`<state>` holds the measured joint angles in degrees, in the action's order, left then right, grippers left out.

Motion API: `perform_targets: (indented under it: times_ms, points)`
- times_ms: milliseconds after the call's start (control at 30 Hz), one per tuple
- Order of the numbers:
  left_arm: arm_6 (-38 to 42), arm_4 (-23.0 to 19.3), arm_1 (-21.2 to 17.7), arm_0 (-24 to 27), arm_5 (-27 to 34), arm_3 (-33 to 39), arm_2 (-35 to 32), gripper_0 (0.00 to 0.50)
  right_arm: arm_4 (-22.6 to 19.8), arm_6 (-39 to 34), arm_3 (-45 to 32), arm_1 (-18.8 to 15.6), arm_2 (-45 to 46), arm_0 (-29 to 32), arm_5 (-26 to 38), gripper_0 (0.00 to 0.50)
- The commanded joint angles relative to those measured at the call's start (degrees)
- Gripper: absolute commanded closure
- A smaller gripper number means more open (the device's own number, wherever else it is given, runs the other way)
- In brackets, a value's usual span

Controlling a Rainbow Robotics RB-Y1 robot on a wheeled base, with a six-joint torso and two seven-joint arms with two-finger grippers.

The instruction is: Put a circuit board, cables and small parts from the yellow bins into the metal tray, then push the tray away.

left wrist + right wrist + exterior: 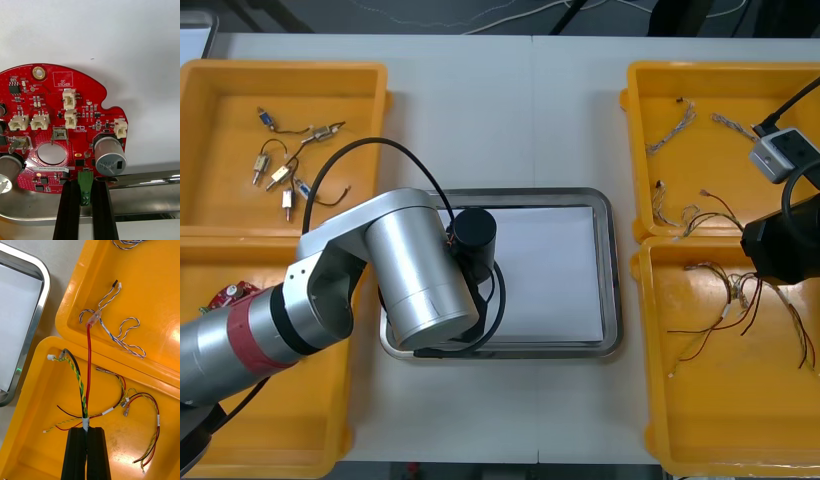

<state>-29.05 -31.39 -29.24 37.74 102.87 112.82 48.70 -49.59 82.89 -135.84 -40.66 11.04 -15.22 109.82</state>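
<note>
Left jaws: clamped on the green connector [85, 186] of a round red circuit board [63, 123], which is held over the metal tray [614, 280], above its white inside and close to the rim. Right jaws: pinched on a red and yellow cable bundle [85, 397], over the nearer right yellow bin [37, 450].

The left arm [395, 270] is showing a silver cylinder, with a red band [250, 325] behind that cylinder and a black cable [380, 146] looping above it. The left hand [85, 185] and right hand [87, 431] are showing flat black fingers.
</note>
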Motion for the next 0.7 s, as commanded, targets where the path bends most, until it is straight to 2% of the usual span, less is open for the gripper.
perform_targets:
  times_ms: [33, 700]
  points:
    - [-0.9, 0.9, 1.6, 1.9, -1.4, -0.4, 1.0, 0.500, -0.3, 0.7, -0.6, -2.0, 1.4, -1.3, 0.2, 0.500]
    - [-1.8, 2.8, 1.4, 0.8, -2.9, -1.5, 1.4, 0.500, -0.3, 0.7, -0.6, -2.0, 1.4, -1.3, 0.2, 0.500]
